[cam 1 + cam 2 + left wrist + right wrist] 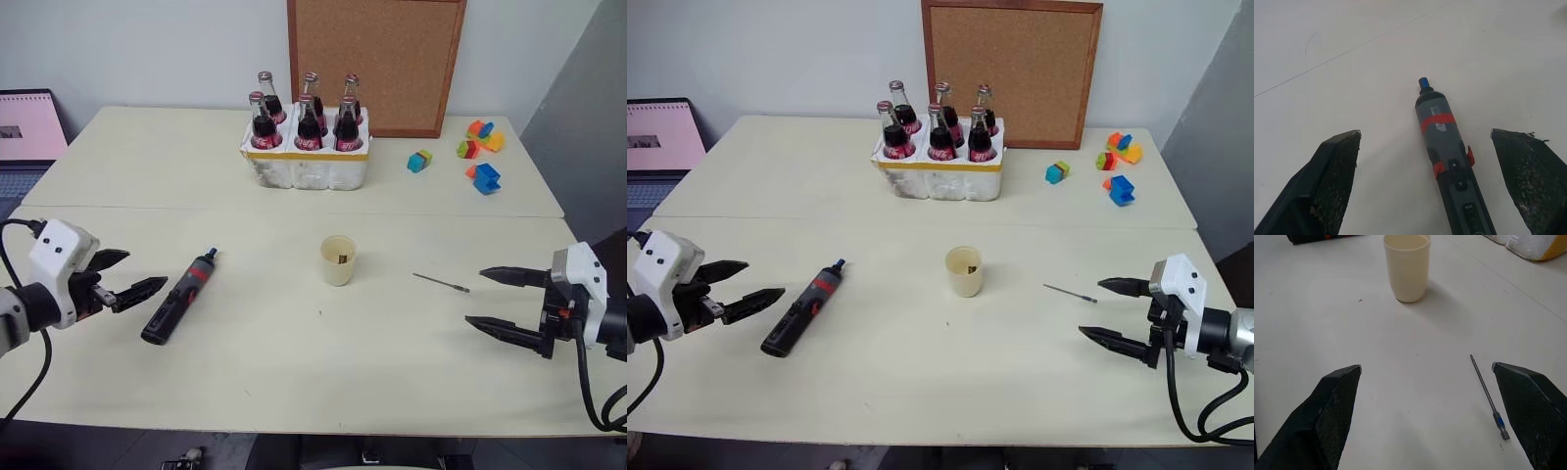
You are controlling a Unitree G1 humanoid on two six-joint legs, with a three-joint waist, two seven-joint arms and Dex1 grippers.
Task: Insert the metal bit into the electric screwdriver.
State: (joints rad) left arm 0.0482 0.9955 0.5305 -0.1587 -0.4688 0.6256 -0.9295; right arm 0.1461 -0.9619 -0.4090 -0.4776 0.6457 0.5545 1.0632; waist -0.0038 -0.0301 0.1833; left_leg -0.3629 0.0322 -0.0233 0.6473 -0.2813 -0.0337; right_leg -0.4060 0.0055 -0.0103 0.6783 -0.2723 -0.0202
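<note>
The electric screwdriver [181, 296], black with red bands and a blue-tipped nose, lies on the table left of centre, nose pointing away from me. My left gripper [139, 274] hovers open just left of its rear end; in the left wrist view the screwdriver [1447, 152] lies between the spread fingers [1334, 171]. The metal bit [441, 283], a thin grey rod, lies flat right of centre. My right gripper [485, 299] stands open a short way right of it, apart from it. The bit [1488, 396] shows near one right finger [1530, 406].
A cream paper cup [338, 259] stands between screwdriver and bit. At the back sit a white crate of cola bottles [307, 147], a cork board [377, 59] and coloured blocks [475, 152]. A laptop [27, 127] is at far left. A seam [294, 209] joins two tables.
</note>
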